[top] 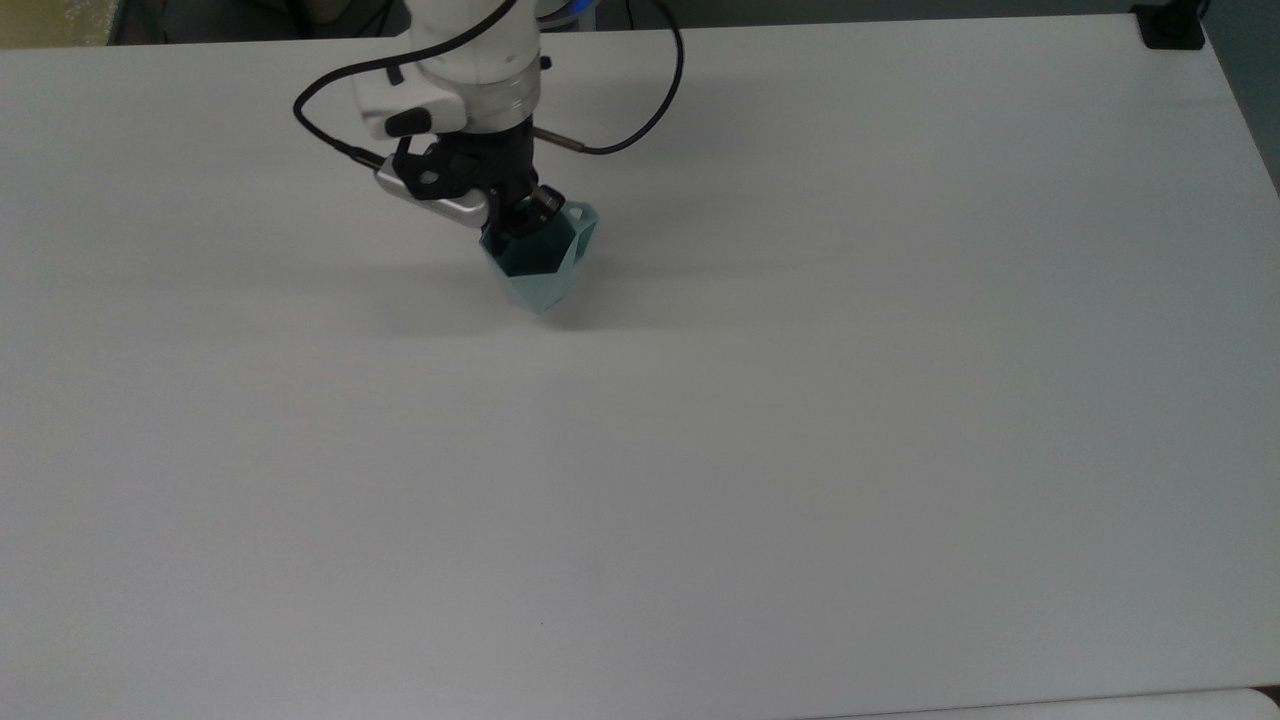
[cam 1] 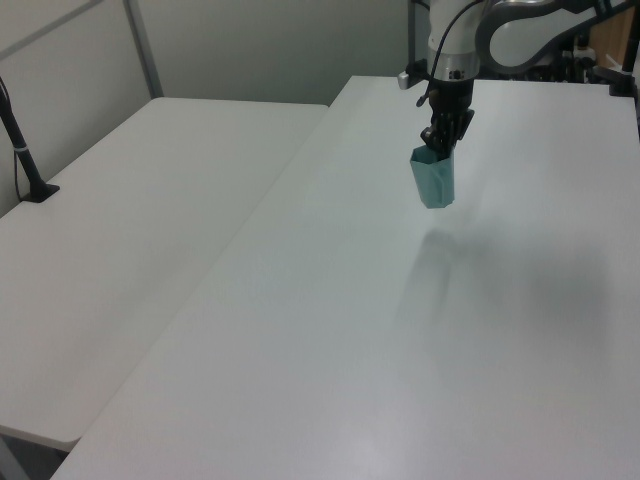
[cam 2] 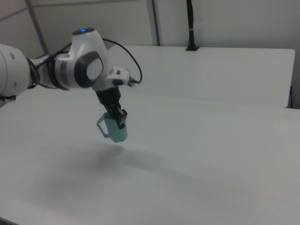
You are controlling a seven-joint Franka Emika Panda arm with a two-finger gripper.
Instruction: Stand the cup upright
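The pale teal faceted cup (top: 540,265) hangs nearly upright above the white table (top: 800,420), mouth up and narrow base down. My gripper (top: 518,222) is shut on its rim, one finger inside the mouth. In the left view the cup (cam 1: 434,180) hangs under the gripper (cam 1: 441,143), clear of the tabletop, with its shadow below. In the right view the cup (cam 2: 116,130) shows its small angular handle on the right view's left, held by the gripper (cam 2: 120,119), with a shadow on the table beneath.
A second white table (cam 1: 130,230) adjoins on the left view's left, with a black post (cam 1: 22,150) clamped to it. A black clamp (top: 1172,28) sits at the table's far right corner in the top view. The arm's black cable (top: 640,110) loops near the wrist.
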